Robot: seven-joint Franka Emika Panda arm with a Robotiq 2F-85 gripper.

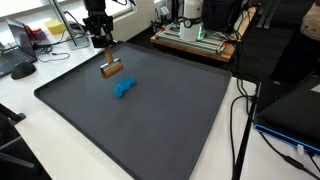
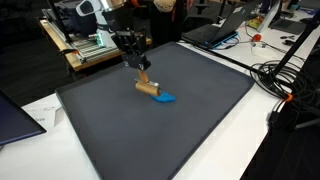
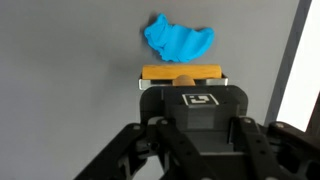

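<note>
My gripper (image 1: 103, 47) hangs over the far part of a dark grey mat (image 1: 150, 125) and appears shut on the thin upright handle of a small wooden roller (image 1: 111, 70). The roller hangs clear above the mat surface; it does not touch. A lump of blue play dough lies on the mat below, to one side of the roller. In the other exterior view the gripper (image 2: 137, 62) is above the roller (image 2: 147, 86), with the dough (image 2: 166, 98) next to it. In the wrist view the roller (image 3: 181, 74) and the dough (image 3: 178, 40) show beyond the gripper body; the fingertips are hidden.
The mat (image 2: 200, 120) covers most of a white table (image 1: 40, 125). Green-lit equipment (image 1: 195, 35) stands behind the mat. A laptop (image 1: 295, 115) and black cables (image 1: 240, 130) lie beside it. A keyboard and mouse (image 1: 22, 70) sit at the other end.
</note>
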